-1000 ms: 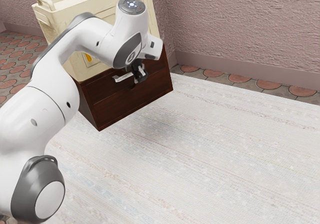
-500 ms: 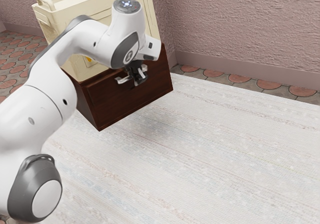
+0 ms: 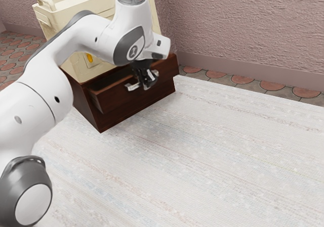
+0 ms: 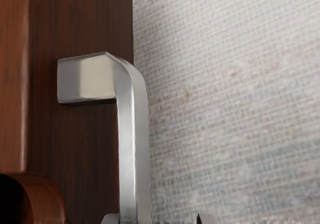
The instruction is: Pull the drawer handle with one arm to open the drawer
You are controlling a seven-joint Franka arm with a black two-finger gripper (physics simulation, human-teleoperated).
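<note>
A pale woven surface (image 3: 217, 151), faintly streaked with colour, spreads out before the dark wooden cabinet (image 3: 109, 120). Behind are rough pinkish walls (image 3: 243, 25) with a plain skirting and a floor of rounded reddish tiles (image 3: 306, 92). The drawer (image 3: 114, 97) juts partly open from the cabinet; the claw (image 3: 147, 84) is spread, the drawer's silver handle (image 3: 132, 87) between its fingertips (image 4: 208, 219).
</note>
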